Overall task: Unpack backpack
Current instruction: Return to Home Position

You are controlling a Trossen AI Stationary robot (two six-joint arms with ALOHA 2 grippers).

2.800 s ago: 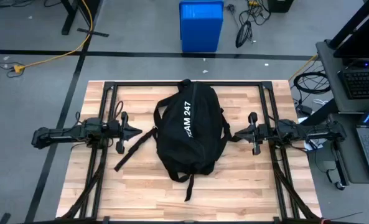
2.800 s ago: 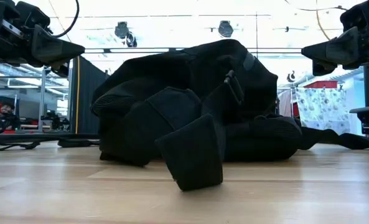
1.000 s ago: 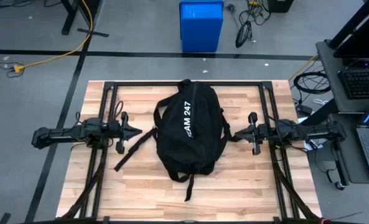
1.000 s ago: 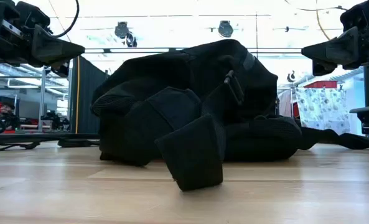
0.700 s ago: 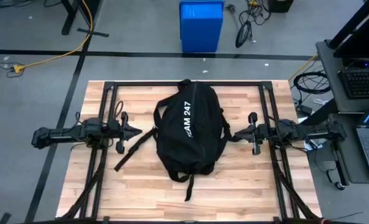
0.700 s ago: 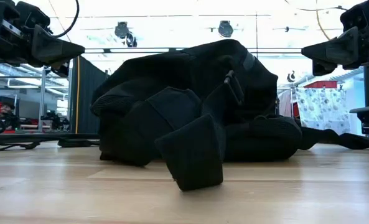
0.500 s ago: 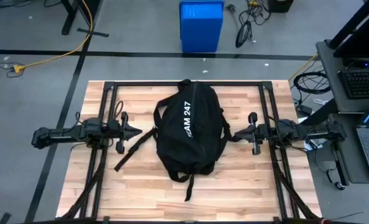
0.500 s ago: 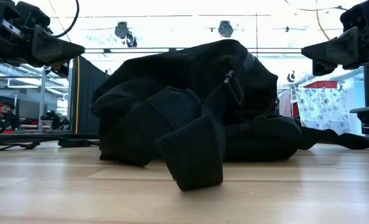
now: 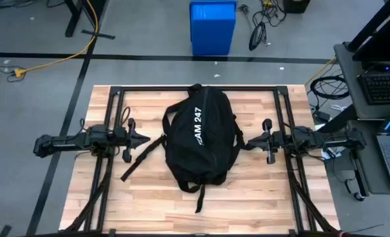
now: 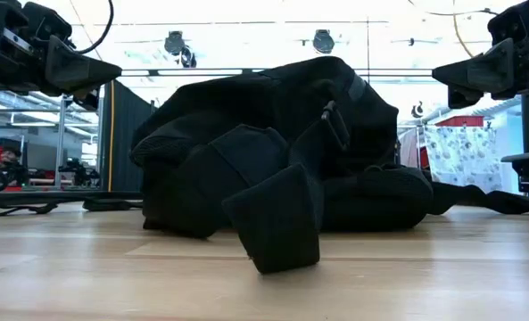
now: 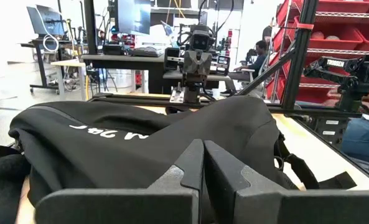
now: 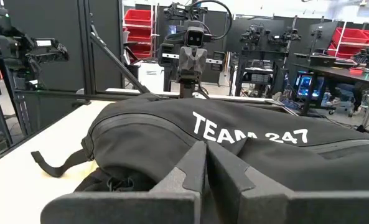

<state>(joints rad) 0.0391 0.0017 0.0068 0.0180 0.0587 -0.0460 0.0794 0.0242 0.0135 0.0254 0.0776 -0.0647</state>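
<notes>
The black backpack (image 9: 201, 138) with white lettering lies on its back panel in the middle of the wooden table; straps (image 9: 141, 160) trail from it over the wood toward the near and left edges. It also fills the low view (image 10: 273, 152) and both wrist views (image 11: 140, 143) (image 12: 234, 149). My left gripper (image 9: 146, 138) hovers shut, level, just left of the backpack, above the table. My right gripper (image 9: 248, 141) hovers shut just right of it. Neither touches it.
A black metal frame (image 9: 195, 89) runs along the table's far edge and down both sides. A blue bin (image 9: 212, 26) stands on the floor beyond the far edge. Bare wood (image 9: 247, 204) lies near the front edge.
</notes>
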